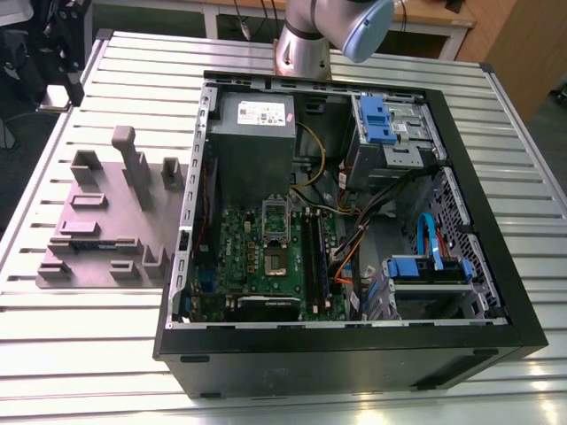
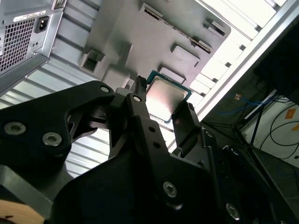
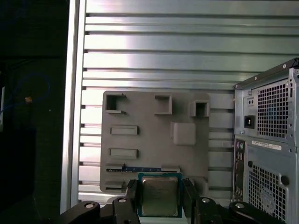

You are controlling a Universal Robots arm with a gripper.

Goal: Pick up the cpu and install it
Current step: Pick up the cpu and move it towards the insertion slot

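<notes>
Pinched by two opposite edges and held up in the air: the cpu (image 3: 160, 196), silvery metal top and blue-green rim turned to the camera in the first wrist view. Clamped around it, the gripper (image 3: 160, 189), drawn in narrow to just the chip's width, with black fingers (image 3: 132, 192) touching a side each. Same grasp in the second wrist view, with the cpu (image 2: 167, 99) tilted and catching a pinkish glare inside the gripper (image 2: 164, 98).

Well behind the chip and apart from it, a grey fixture plate (image 3: 154, 142) with raised blocks and shallow slots, lying flat on a slatted aluminium table (image 3: 163, 51). In one slot, at the plate's edge nearest the chip, a thin dark-blue strip (image 3: 140, 169), too small to name.

Just beside the plate, the back panel of a black computer case (image 3: 266, 154), with perforated grilles and a power inlet.

In the exterior view, the case (image 1: 354, 359) lying on its side with the lid off, on the exterior view's right of the fixture plate (image 1: 97, 221). Inside, a green circuit board (image 1: 232, 257) carrying a dark square socket (image 1: 274, 263) framed in metal. Beyond the board, a large grey box (image 1: 252, 133) with a white label. At the far edge of the table (image 1: 89, 354), the arm (image 1: 310, 40), silver with a pale blue cap, rising out of frame
</notes>
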